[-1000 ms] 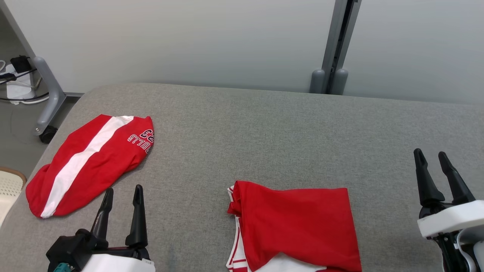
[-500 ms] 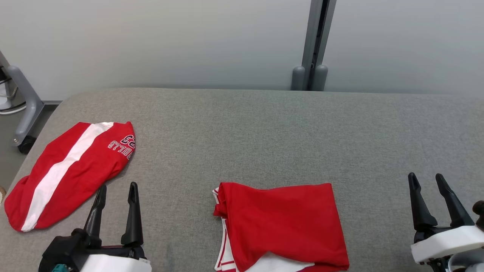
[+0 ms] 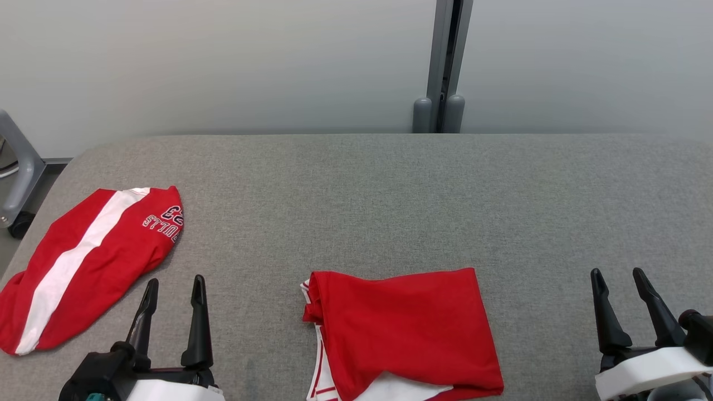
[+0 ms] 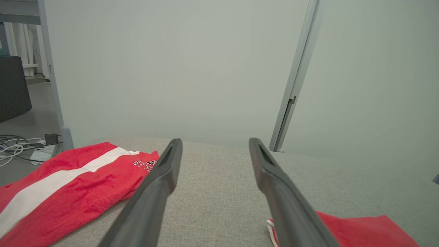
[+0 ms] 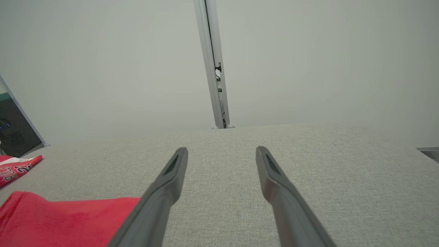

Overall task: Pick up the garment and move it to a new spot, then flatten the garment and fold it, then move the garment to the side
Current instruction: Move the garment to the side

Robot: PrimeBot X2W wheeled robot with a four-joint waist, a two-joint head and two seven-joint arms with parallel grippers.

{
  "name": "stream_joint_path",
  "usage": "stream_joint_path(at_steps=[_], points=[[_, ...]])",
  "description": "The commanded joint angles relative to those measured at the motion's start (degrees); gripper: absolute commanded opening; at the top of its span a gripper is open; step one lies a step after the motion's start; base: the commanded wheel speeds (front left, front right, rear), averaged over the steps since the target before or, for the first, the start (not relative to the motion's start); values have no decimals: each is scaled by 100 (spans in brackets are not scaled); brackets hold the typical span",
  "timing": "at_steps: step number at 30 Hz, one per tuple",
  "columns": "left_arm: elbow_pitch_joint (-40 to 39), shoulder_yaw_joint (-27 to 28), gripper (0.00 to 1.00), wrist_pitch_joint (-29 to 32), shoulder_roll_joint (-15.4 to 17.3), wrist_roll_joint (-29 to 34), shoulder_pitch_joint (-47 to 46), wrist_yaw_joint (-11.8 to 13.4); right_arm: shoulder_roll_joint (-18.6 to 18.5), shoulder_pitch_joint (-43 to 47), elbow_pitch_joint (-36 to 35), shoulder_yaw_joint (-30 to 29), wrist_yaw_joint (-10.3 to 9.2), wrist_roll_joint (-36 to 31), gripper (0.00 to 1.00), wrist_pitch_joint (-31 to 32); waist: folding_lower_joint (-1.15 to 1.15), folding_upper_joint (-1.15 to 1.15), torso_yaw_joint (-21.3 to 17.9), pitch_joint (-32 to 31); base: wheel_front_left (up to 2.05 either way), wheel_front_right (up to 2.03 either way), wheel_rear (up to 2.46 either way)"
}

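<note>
A folded red garment [image 3: 406, 328] with white trim lies flat at the near middle of the grey fabric table [image 3: 390, 195]. It also shows as red cloth [image 4: 360, 230] low in the left wrist view and as red cloth [image 5: 68, 219] at the lower left of the right wrist view. A second red garment [image 3: 94, 256] with a white stripe and lettering lies at the far left, also seen as a striped cloth [image 4: 68, 185]. My left gripper [image 3: 174, 283] stands open between the two garments, touching neither. My right gripper [image 3: 617, 274] is open over bare table to the right.
A grey wall post [image 3: 443, 67] rises behind the table's far edge. A grey wheeled frame leg [image 3: 16, 172] stands off the table's left corner, with cables [image 4: 13, 144] on the floor there. Bare table stretches across the back and right.
The camera has turned, so the whole picture has shifted left and slightly down. Both garments lie as before, and both grippers stay open but have moved a little.
</note>
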Motion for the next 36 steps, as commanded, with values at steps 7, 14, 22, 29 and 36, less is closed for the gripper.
stream_joint_path(at_steps=[7, 14, 22, 29, 36], points=[[28, -16, 100, -8, 20, 2, 40, 33, -19, -79, 84, 48, 3, -17, 100, -73, 0, 0, -32, -11, 0, 0, 0], [51, -45, 100, -8, 20, -25, 37, 55, -3, -87, 84, 94, 3, -39, 100, -90, 0, 0, -30, -13, 0, 0, 0], [92, -98, 100, -8, 20, -40, -26, 72, -1, -149, 84, 242, 3, 31, 100, -93, 0, 0, 29, 11, 0, 0, 0], [103, -164, 100, -8, 21, -51, -102, 83, 11, -457, 236, 886, 3, 337, 100, 209, 0, 0, 110, 60, 0, 0, 0], [138, -251, 100, -8, 21, -106, -141, 98, 5, -853, 948, 1470, 2, 762, 100, 1238, 0, 0, 389, 90, 0, 0, 0]])
